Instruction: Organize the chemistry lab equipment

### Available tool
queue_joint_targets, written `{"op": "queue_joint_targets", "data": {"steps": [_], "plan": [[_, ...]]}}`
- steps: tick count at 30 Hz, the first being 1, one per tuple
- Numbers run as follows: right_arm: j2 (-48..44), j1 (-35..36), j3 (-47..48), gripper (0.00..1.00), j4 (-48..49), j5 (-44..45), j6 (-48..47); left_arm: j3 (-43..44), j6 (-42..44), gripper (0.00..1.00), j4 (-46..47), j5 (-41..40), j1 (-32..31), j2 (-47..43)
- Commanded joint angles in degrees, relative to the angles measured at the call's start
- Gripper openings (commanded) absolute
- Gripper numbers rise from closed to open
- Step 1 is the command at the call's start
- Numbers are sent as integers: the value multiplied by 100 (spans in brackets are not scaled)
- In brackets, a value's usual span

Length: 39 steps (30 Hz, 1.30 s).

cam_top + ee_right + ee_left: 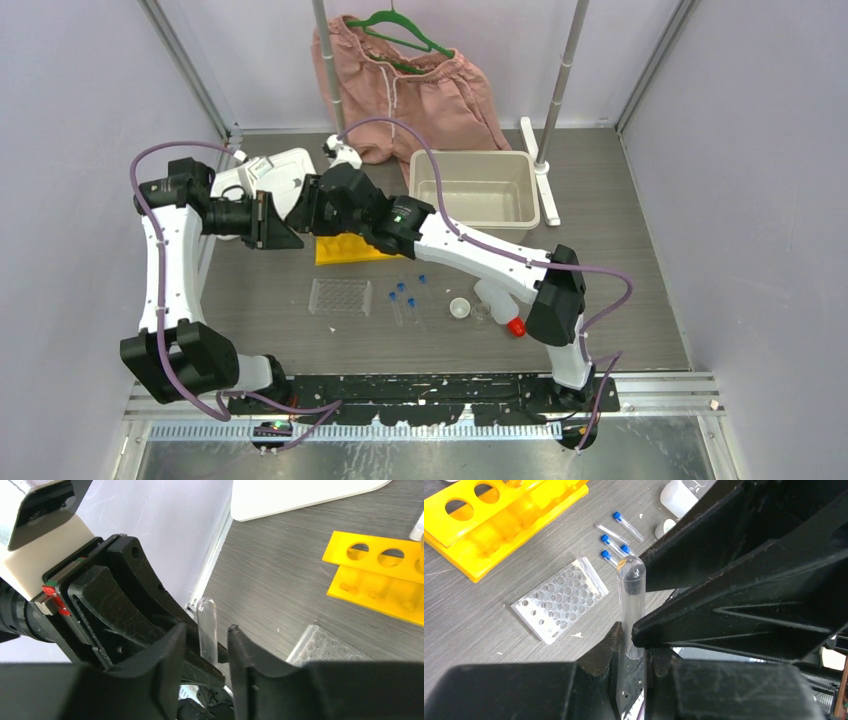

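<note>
A large clear test tube (630, 590) stands between my two grippers above the table's left part. My left gripper (631, 640) is shut on its lower end. My right gripper (205, 635) is open, one finger on each side of the same tube (206, 625), with small gaps. From above, both grippers (295, 215) meet just left of the yellow holed rack (345, 250) and the tube is hidden. The clear grid rack (340, 296), several small blue-capped tubes (403, 293), a white dish (460, 308), a tiny beaker (482, 312) and the red-capped squeeze bottle (498, 305) lie on the table.
A beige bin (478, 188) stands at the back right. Pink shorts (410, 90) hang on a green hanger behind it. A white flat device (285, 170) sits at the back left. Two metal poles rise at the back.
</note>
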Motion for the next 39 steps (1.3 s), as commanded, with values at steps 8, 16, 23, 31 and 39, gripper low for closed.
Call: {"op": "queue_joint_targets", "data": {"steps": [8,16,23,31,39], "plan": [[186,-480,1133,51,-1046,-1394,-271,-132,1086,0,23,5,-58,-434],[692,-534,2070,49,-1904,-2118,-629,-380,1322,0,156,-282,-316,-635],[697,-538,2042,44,-1994,-2135,-707,-410,1252,0,304,-317,-338,-714],[760,-533,2112,29,-2017,-2168,-730,-461,1204,0,356,-351,-364,-715],[704,-590,2075,13,-2010,-1855,-957,-525,992,54,502,-438,-358,-676]]}}
